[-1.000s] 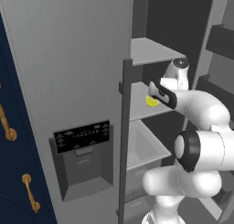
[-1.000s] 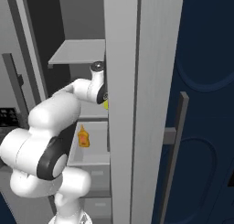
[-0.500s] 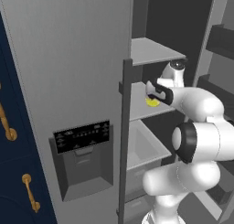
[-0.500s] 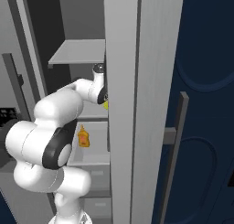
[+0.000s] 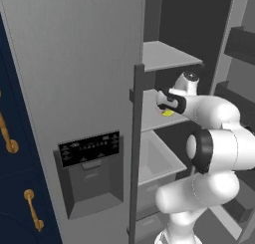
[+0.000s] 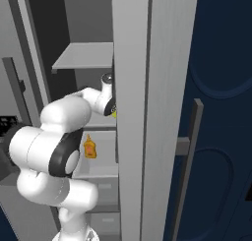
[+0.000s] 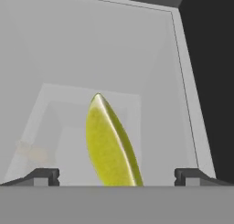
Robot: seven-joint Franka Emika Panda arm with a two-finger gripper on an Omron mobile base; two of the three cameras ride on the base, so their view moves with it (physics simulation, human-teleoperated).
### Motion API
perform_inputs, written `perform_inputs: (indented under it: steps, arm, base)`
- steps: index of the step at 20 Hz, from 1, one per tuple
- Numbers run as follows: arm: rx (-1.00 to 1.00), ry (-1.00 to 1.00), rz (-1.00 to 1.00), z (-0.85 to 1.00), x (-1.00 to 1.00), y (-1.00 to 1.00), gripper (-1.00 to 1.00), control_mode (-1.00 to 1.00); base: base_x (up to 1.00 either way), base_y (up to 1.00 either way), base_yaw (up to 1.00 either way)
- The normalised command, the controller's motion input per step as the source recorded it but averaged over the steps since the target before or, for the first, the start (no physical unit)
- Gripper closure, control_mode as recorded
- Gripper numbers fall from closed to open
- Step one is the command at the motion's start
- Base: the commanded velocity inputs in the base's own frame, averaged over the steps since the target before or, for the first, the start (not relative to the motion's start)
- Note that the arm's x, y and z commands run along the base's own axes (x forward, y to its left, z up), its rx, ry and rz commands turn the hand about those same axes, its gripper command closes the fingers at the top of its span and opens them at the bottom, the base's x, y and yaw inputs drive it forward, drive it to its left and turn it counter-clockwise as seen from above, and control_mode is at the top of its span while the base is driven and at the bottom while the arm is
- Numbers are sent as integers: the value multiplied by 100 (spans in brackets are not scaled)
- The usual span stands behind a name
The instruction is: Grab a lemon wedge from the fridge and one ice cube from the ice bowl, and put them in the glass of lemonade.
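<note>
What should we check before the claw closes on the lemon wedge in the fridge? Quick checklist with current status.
1. Claw open wide enough: ok, the two fingertips stand far apart at the bottom of the hand view.
2. Lemon wedge between the fingertips: ok, it sits roughly midway, with a gap on each side.
3. Wedge resting on the fridge shelf: ok, it lies on the pale shelf surface.
4. Depth, tips far enough past the wedge to pinch it: cannot tell, its lower end is cut off in the hand view.
5. Fridge door out of the arm's way: ok, the arm reaches into the open compartment.
6. Orange bottle clear of the claw: ok, it stands lower down.
</note>
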Motion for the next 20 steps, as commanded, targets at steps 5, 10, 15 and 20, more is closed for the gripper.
perform_inputs:
  steps: [5,10,15,20]
  arm:
    - [0,11,5,-3,33,0,-100,-100]
    - [0,8,3,-18,2,5,-100,-100]
    - [0,6,2,-24,0,8,-100,-100]
    - [0,0,1,-27,0,7,-100,-100]
  base:
    - [0,0,0]
    - [0,0,0]
    - [0,0,0]
    - [0,0,0]
